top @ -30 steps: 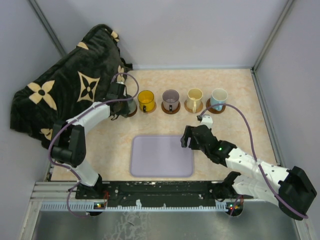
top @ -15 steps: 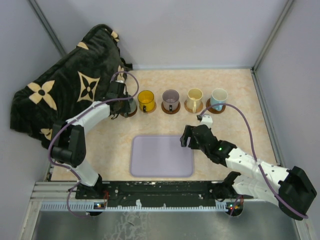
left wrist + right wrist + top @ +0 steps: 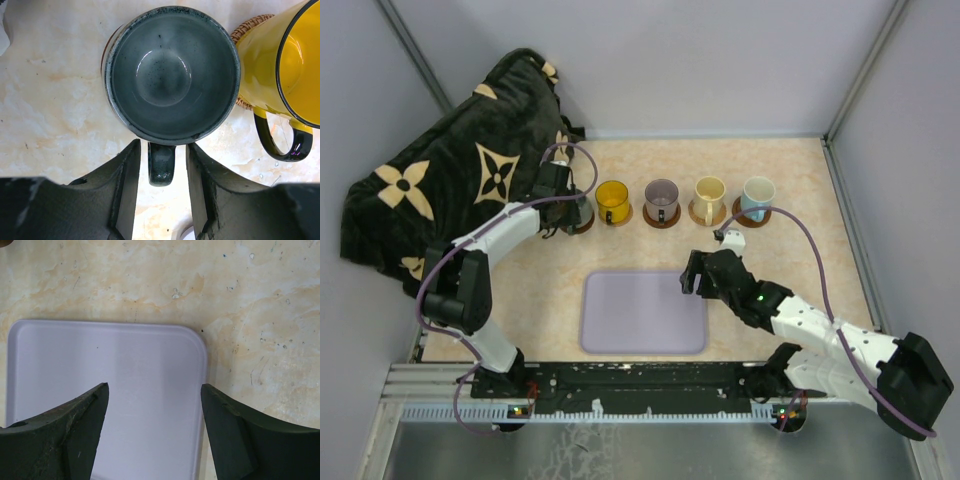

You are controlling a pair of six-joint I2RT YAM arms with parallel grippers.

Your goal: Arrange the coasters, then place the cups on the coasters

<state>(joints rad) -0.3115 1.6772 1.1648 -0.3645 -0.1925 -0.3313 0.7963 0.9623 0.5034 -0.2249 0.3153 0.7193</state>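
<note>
Left wrist view: marbled beige tabletop [image 3: 50, 100] is seen beneath the left gripper [image 3: 162, 147], parted, seemingly loosely, about the grey-green cup [image 3: 170, 75] at its handle [image 3: 161, 169]; the right gripper [image 3: 154, 390] is held open, empty.

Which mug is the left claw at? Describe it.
Start at the black flower-patterned blanket at far left; a row of five mugs runs right from it. Take the leftmost, beside the yellow mug: the only dark grey-green mug, handle between the left claw's open fingers.

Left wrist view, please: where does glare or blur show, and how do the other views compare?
Left wrist: sharp, glossy highlights inside the grey-green cup and yellow cup. Right wrist: even light, faint sheen on the lavender tray, fingers slightly soft. Top external: diffuse light, weak shadows, dark blanket loses detail.
</note>
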